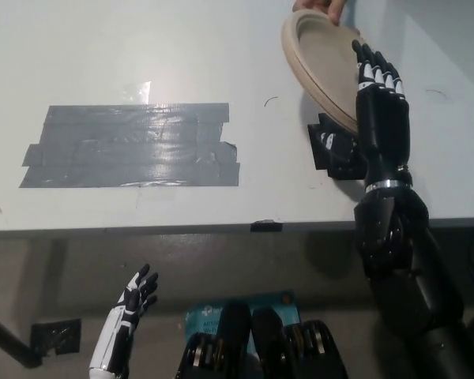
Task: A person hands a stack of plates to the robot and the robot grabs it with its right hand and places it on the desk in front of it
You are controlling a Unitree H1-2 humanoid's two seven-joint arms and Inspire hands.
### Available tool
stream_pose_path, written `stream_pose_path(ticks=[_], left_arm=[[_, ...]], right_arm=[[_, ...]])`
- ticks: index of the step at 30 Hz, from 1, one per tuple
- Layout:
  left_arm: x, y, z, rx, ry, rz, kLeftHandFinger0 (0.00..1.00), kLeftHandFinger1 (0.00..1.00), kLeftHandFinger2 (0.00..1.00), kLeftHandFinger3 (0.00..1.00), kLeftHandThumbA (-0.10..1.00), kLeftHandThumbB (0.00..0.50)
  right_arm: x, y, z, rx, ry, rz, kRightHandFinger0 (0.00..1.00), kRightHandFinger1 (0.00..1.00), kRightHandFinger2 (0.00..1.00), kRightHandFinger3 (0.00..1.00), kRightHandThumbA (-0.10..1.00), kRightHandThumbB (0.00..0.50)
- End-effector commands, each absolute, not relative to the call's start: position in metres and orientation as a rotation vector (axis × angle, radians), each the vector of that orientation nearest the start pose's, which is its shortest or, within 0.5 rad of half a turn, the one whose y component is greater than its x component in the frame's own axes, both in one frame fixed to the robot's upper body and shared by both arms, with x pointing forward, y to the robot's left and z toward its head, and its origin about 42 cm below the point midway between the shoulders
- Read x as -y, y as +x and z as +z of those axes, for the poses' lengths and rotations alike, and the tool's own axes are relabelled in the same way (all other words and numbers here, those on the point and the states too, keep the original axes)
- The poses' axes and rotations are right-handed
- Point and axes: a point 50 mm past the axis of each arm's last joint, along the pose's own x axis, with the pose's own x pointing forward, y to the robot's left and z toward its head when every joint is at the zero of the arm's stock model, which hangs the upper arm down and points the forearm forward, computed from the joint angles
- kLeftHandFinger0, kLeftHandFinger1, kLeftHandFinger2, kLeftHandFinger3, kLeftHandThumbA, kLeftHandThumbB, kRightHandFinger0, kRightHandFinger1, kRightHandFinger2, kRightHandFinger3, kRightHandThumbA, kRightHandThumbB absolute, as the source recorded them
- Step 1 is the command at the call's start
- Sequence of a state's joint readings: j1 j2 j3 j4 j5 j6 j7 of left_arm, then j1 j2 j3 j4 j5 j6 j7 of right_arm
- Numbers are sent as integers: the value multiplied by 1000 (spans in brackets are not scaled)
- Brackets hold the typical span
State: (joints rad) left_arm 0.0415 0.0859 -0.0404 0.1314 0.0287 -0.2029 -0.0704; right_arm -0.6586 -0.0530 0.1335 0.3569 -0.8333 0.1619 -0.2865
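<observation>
A stack of tan round plates (pixel 320 55) is tilted above the far right of the white desk (pixel 205 47). A person's hand (pixel 320 8) holds its far rim at the picture's top. My black right hand (pixel 379 110) rests against the near right rim: its fingers lie flat across the top plate and its thumb is tucked under the edge. My white left hand (pixel 126 320) rests low at the lower left, below the desk's front edge, with its fingers apart and nothing in it.
A large patch of grey tape (pixel 130 146) covers the desk's left middle. The desk's front edge (pixel 142 229) crosses the picture, with a small black mark (pixel 266 227) on it. Floor shows below.
</observation>
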Motion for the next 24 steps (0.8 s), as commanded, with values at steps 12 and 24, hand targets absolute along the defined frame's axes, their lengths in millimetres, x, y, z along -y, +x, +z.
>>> stream_pose_path(ticks=[12, 24], left_arm=[[-229, 276, 78, 90, 121, -123, 1000, 1000, 1000, 1000, 1000, 272], [-230, 274, 76, 88, 126, -116, 1000, 1000, 1000, 1000, 1000, 247]], right_arm=[[162, 490, 293, 636, -1003, -307, 0, 0, 0, 115, 901, 39], [164, 469, 320, 838, -895, -354, 0, 0, 21, 17, 965, 0]])
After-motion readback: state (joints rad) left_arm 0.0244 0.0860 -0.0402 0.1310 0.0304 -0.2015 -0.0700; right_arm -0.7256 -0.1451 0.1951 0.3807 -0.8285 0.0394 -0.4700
